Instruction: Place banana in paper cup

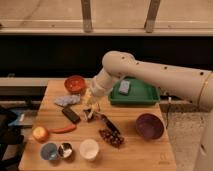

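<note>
A pale yellow piece, which I take to be the banana [88,96], shows right at the end of my arm, above the table's middle. My gripper [90,113] hangs just below it, pointing down, well above the wooden table [142,155]. I cannot tell whether the banana is held or lies behind the gripper. The white paper cup [89,149] stands upright at the table's front edge, well in front of the gripper.
A blue cup [49,150] and a metal cup [65,149] stand left of the paper cup. An orange fruit [40,133], red pepper [62,129], black block [71,115], red bowl [75,83], dark grapes [111,137], purple bowl [149,125] and green tray [150,100] surround the gripper.
</note>
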{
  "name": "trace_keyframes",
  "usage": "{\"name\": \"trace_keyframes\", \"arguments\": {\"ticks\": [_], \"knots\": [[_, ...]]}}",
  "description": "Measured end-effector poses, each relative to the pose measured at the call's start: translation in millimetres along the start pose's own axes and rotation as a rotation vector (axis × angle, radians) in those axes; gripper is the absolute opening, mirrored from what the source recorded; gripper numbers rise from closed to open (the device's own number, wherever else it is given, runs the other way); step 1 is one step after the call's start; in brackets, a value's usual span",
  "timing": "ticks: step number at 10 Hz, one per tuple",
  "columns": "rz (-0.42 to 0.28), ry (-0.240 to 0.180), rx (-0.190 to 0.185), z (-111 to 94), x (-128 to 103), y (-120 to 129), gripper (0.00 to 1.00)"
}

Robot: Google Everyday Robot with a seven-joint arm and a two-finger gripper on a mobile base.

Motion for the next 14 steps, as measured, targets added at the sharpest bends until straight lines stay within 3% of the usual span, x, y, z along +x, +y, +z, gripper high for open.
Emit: {"name": "trace_keyframes", "arguments": {"ticks": [2, 5, 8, 12, 14], "knots": [[-0.011, 0.011, -0.009, -1.7, 28.3, 5.8, 0.00], [0.007, 0.044, -0.069, 12.6, 70.8, 14.7, 0.00], [0.028, 0.104, -0.139, 30.6, 109.8, 22.5, 0.00], [0.069, 0.185, -0.202, 50.7, 147.1, 23.9, 0.00], [0.094, 0.221, -0.212, 63.1, 157.0, 20.9, 0.00]]}}
